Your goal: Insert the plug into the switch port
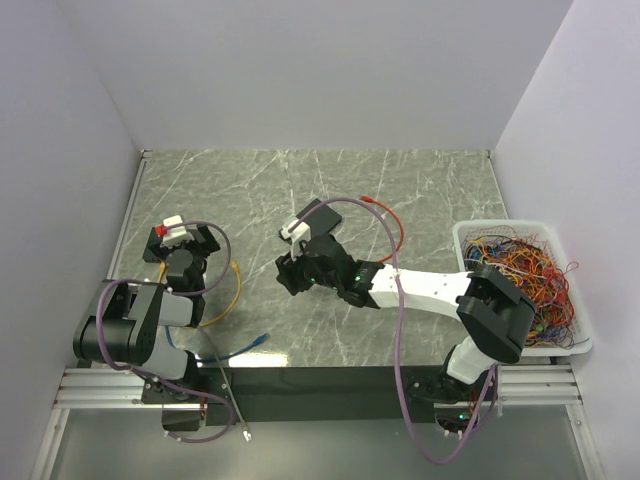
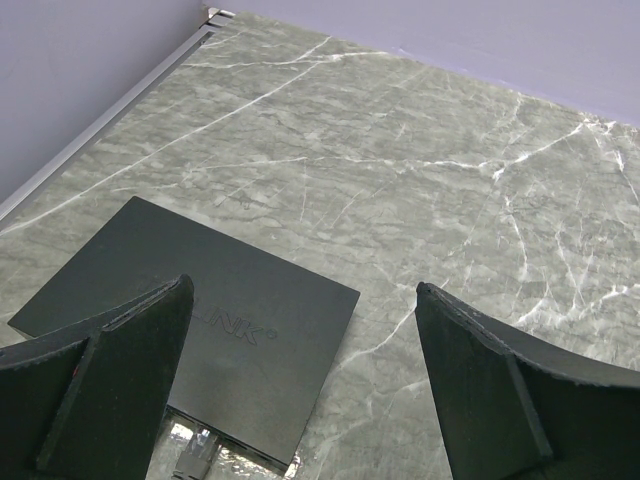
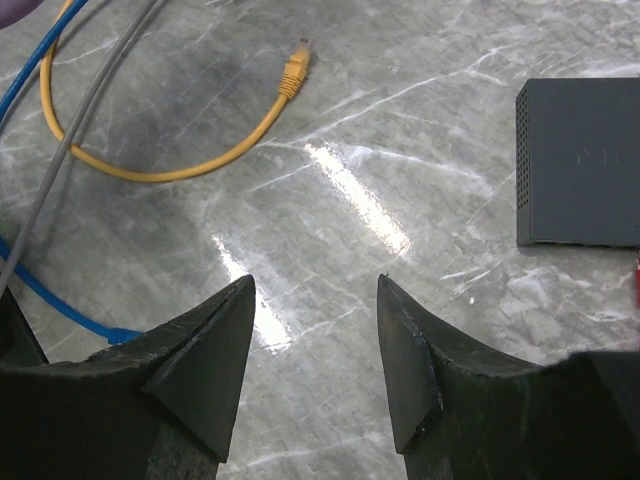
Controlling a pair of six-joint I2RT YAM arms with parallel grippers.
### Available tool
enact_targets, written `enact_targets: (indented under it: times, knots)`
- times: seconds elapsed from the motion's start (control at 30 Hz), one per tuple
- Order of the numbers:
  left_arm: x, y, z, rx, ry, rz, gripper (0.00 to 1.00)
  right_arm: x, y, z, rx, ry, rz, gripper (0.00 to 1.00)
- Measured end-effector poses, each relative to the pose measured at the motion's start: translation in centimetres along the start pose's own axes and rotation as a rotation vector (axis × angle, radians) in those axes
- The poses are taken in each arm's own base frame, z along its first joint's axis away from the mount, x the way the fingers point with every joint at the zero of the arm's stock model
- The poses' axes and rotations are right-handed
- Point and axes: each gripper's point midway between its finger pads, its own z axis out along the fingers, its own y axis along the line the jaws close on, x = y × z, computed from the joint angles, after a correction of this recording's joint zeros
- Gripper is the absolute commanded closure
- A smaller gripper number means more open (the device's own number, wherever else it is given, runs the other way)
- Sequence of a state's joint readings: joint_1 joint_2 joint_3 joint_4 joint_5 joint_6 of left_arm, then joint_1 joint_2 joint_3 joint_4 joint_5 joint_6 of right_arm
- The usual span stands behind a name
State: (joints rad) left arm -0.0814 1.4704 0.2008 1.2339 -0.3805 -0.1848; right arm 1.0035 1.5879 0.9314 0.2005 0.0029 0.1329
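Observation:
The black switch lies mid-table, partly under my right wrist. In the left wrist view a second black box sits at lower left, and a clear plug on a dark boot lies at its near port edge; I cannot tell whether it is seated. My left gripper is open and empty, folded back at the table's left. My right gripper is open and empty over bare table, just in front of the switch and pointing left.
A yellow cable with its plug and a blue cable lie left of the right gripper. A red cable curls right of the switch. A white basket full of tangled cables stands at the right edge.

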Motion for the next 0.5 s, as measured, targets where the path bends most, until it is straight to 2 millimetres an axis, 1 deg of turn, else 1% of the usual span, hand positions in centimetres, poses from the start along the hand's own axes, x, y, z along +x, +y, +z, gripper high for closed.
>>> enact_targets:
  times: [0.27, 0.5]
  knots:
    - [0.01, 0.0, 0.0, 0.0, 0.0, 0.0, 0.01, -0.11, -0.07, -0.06, 0.003, -0.012, 0.001, 0.41]
    - [0.0, -0.01, 0.0, 0.0, 0.0, 0.0, 0.01, 0.21, -0.1, -0.88, -0.003, -0.035, 0.005, 0.41]
